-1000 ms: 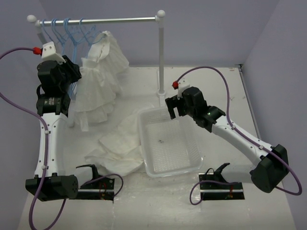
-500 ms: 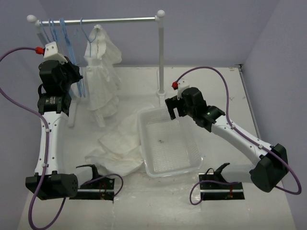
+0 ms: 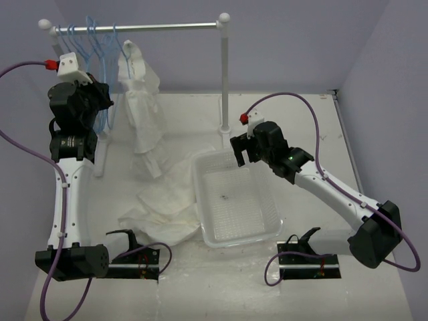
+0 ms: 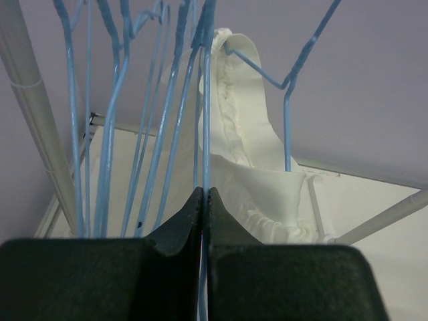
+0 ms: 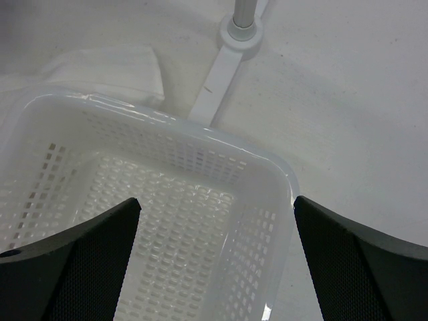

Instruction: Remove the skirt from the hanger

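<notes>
Left claw (image 4: 204,195) has just snapped shut on a blue hanger wire (image 4: 206,120). The ruffled garment (image 3: 140,114) has swung back, and this skirt (image 3: 167,200) still hangs from its hanger.

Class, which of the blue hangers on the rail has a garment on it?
The rightmost hanger, apart from the bunch: the white ruffled garment hangs on it. The bare hangers bunched at the left end of the rail carry nothing.
</notes>
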{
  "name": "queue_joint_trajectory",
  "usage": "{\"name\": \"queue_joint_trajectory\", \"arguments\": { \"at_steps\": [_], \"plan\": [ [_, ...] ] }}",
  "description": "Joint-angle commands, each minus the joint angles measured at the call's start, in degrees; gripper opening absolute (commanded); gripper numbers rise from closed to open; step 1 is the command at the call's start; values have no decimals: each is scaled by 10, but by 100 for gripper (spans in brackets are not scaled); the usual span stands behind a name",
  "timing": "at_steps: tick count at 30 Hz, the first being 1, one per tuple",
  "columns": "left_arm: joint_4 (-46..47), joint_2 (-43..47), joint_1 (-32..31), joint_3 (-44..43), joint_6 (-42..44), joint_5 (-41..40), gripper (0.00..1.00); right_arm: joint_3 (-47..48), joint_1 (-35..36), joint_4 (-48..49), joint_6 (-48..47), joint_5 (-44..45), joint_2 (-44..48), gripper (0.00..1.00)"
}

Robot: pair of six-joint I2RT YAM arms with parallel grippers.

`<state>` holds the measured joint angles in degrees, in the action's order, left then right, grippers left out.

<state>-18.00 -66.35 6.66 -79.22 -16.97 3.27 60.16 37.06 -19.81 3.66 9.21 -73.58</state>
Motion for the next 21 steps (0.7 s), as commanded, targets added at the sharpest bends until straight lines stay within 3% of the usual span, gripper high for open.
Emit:
{"name": "queue_joint_trajectory", "arguments": {
  "at_steps": [1,12,21],
  "plan": [
    [63,16,0,-29,23,32,0,27,-2,0,-1,-8,-2,99],
    [80,25,-1,-21,31,51,0,29,-2,-2,-4,-4,-5,99],
    [78,81,-1,15,34,-11,0,33,-3,-2,-6,-6,-8,99]
  ]
}}
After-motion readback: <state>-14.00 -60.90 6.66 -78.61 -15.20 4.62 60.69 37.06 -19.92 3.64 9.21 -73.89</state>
